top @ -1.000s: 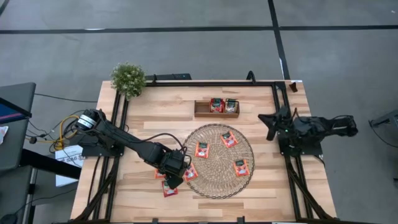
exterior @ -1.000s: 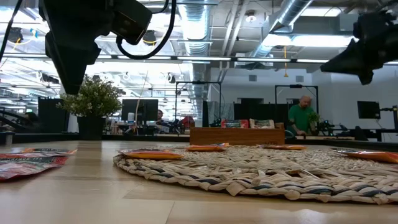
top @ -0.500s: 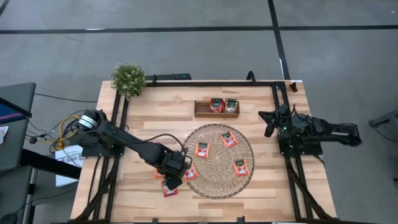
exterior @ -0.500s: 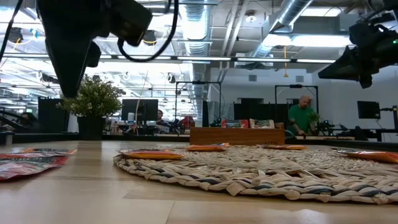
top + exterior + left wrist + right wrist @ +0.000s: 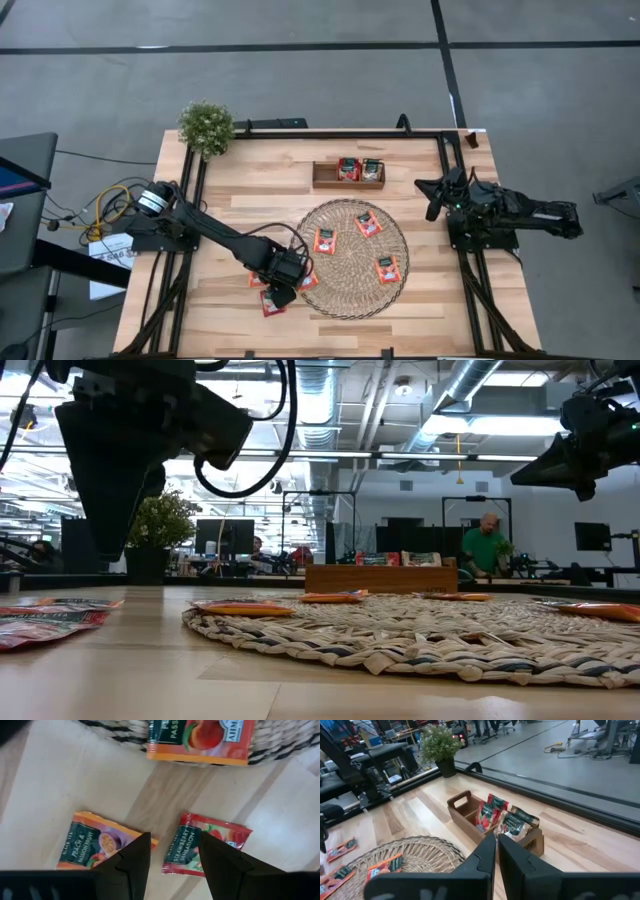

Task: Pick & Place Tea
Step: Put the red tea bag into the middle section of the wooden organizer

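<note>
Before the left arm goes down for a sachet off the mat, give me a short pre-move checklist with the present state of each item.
1. Left gripper open: ok, its fingers stand apart with nothing between them.
2. Target under it: ok, the strawberry sachet and the peach sachet lie flat on the bare table, apart from each other.
3. Which sachet it lines up with: the strawberry one; the gap shows mostly that sachet.
4. Woven mat clear of the descent: ok, its edge lies beyond the fingers.
5. Right gripper out of the way: ok, shut and empty, facing the wooden tray.
</note>
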